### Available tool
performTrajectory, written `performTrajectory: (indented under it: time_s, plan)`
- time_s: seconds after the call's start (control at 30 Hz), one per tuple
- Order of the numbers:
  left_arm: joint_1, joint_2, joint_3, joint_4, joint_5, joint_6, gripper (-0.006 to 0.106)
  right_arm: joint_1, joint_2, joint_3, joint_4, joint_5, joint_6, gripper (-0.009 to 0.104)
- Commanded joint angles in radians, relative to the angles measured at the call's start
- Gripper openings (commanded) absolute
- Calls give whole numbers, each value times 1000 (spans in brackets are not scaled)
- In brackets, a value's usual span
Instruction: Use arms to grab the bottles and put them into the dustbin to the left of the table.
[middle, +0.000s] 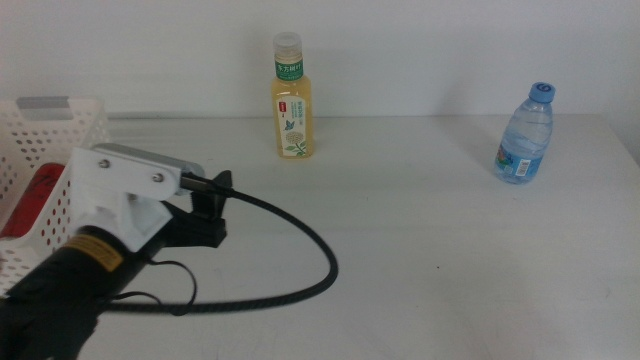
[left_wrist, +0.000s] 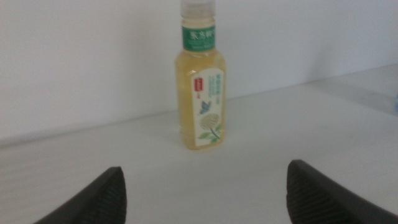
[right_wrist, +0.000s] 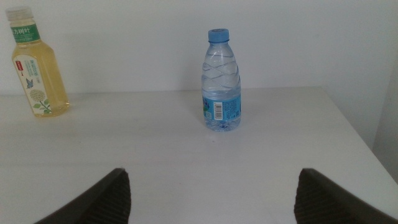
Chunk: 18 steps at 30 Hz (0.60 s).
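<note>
The yellow-drink bottle (middle: 291, 100) stands upright at the table's (middle: 430, 240) back middle. The clear water bottle (middle: 525, 135) with a blue cap stands upright at the back right. The red can (middle: 35, 200) lies inside the white dustbin (middle: 60, 135) at the left. My left gripper (middle: 205, 210) is well above the table beside the dustbin, open and empty, with the yellow bottle (left_wrist: 200, 81) straight ahead between its jaws and some way off. My right gripper (right_wrist: 214, 202) is out of the middle view, open and empty, facing the water bottle (right_wrist: 221, 81) from a distance.
The left arm's thick black cable (middle: 300, 250) loops across the table's front left. A white wall runs behind the table's back edge. The yellow bottle also shows in the right wrist view (right_wrist: 36, 62).
</note>
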Motion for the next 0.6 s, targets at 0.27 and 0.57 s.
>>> performTrajectory:
  time_s: [0.27,0.57]
  plan:
    - [-5,291,-215,77,-231,-126,81,-7,-28,-9,-11,-79,-5,71]
    - [-5,521,-476,75,-204,-130,83,-7,-28,-9,-11,-79,-5,71]
